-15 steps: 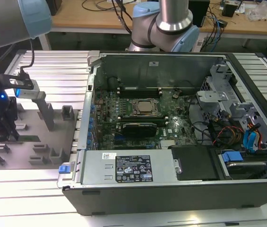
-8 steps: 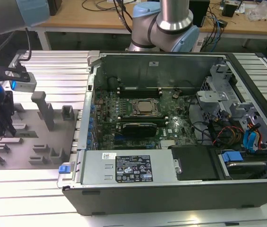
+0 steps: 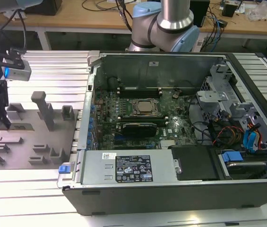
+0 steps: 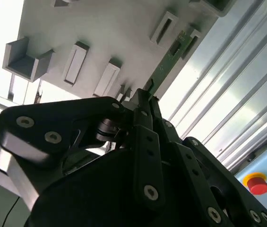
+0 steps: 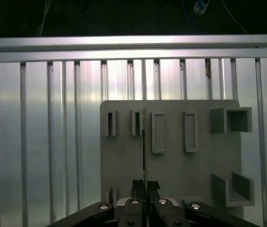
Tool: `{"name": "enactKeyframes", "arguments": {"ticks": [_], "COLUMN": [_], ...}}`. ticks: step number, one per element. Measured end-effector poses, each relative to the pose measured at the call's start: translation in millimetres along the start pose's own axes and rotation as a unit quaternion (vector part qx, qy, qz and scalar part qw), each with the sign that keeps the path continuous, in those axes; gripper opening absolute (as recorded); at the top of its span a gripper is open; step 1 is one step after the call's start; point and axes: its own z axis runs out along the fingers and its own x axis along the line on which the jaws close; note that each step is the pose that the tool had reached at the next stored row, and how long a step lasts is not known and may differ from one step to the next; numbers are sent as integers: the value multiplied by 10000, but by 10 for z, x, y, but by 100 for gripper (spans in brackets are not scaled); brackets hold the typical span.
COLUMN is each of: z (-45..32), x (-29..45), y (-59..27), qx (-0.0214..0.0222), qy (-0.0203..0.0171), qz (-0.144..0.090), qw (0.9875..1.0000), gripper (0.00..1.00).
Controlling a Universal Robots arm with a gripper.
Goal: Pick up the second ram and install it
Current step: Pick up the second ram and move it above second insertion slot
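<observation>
The second ram (image 4: pixel 169 58) is a thin green board, and my gripper (image 4: pixel 145 98) is shut on one end of it. Its far end reaches a small holder on the grey fixture plate (image 4: pixel 100 28); I cannot tell whether it still rests there. In the first wrist view the ram (image 5: pixel 145 142) shows edge-on as a thin line running from my gripper (image 5: pixel 146 188) across the plate (image 5: pixel 176 161). In the exterior view my gripper (image 3: pixel 1 124) hangs over the plate's (image 3: pixel 29 142) side at the exterior view's left.
An open computer case (image 3: pixel 171 189) lies at the exterior view's right, with its motherboard, processor socket (image 3: pixel 145 108) and memory slots (image 3: pixel 145 90) inside it. Upright posts (image 3: pixel 41 106) stand on the plate. Ribbed aluminium table (image 5: pixel 38 142) surrounds it. A red button (image 4: pixel 256 183) sits nearby.
</observation>
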Motion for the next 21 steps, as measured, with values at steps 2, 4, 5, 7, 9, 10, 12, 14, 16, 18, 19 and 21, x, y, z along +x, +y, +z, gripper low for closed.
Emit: {"name": "enactKeyframes", "arguments": {"ticks": [2, 4, 5, 7, 9, 10, 12, 14, 16, 18, 19, 21], "z": [-70, -110, -141, -188, -268, -315, -407, -471, -521, -567, -595, -672], "x": [-2, -3, -4, -5, -7, -8, -10, -12, -13, -14, -15, -17], "y": [3, 5, 6, 9, 12, 14, 19, 22, 24, 26, 27, 31], "qx": [0, 0, 0, 1, 0, 0, 0, 0, 0, 0, 0, 0], "qy": [0, -1, -1, 0, 0, 0, 0, 0, 0, 0, 0, 0], "qz": [0, 0, 0, 0, 0, 0, 0, 0, 0, 0, 0, 0], "qw": [10000, 10000, 10000, 10000, 10000, 10000, 10000, 10000, 10000, 10000, 10000, 10000], "gripper": [11, 11, 11, 11, 11, 11, 11, 11, 11, 11, 11, 11]}}
